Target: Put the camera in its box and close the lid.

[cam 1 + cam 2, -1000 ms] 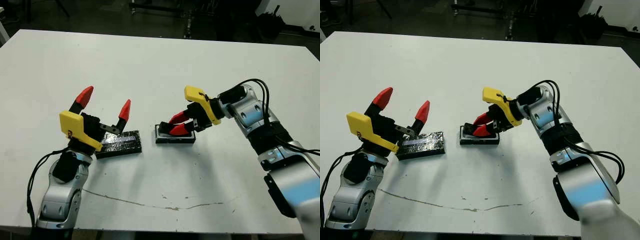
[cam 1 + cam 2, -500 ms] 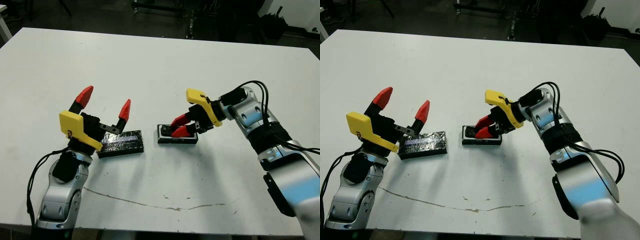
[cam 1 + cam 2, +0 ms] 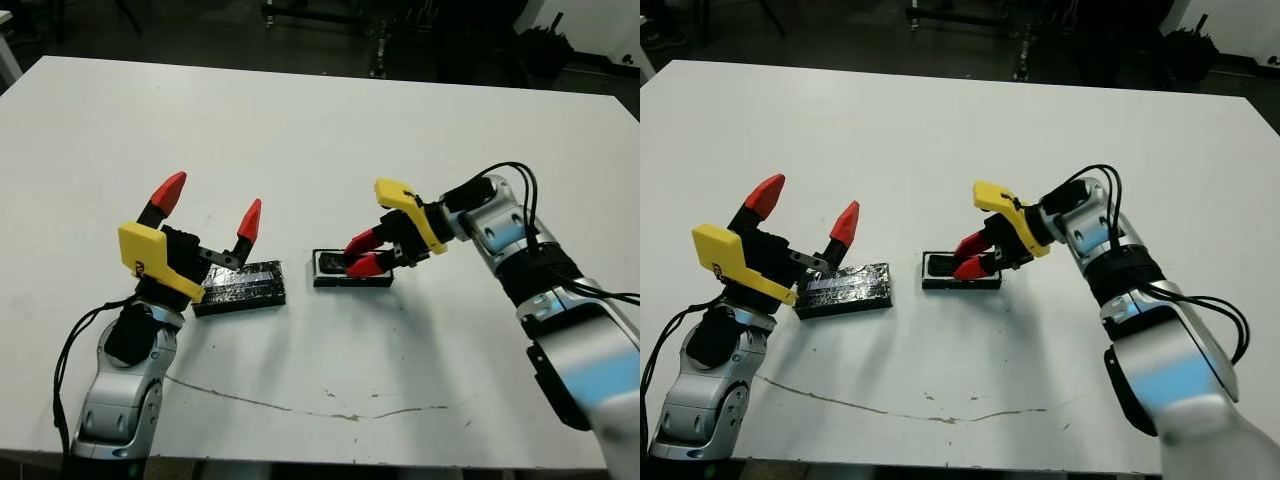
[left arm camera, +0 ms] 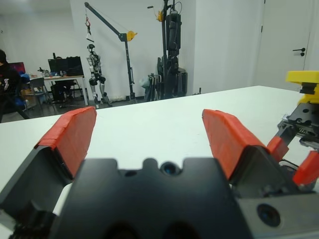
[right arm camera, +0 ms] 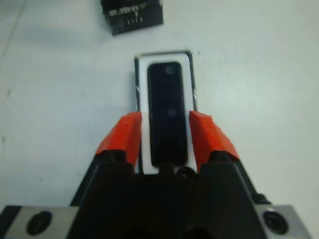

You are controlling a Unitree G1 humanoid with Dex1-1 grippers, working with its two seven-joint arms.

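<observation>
One white bench (image 3: 300, 120) carries everything, its near surface crossed by a thin dark crack line. Two arms reach over it. The left hand (image 3: 208, 212) is raised above the bench with its two red-tipped fingers spread wide, released and grasping nothing. The right hand (image 3: 362, 254) is lowered to the box (image 3: 350, 270), its two red fingers parted on either side of the camera (image 5: 167, 109) (in the right wrist view there is a sliver of white lining between each finger and the black bar), so it looks released rather than clenched.

One lid (image 3: 240, 287) lies flat on the bench just below the left hand, well apart from the box, its crinkly reflective top showing a pale stripe. Small pale markings on it appear in the right wrist view, but they cannot be read.

One box sits near the bench's middle, open, with the single camera lying flat inside on the white lining. The near end of the camera is hidden under the right hand's black body. No brand or label can be made out on the camera or box.
</observation>
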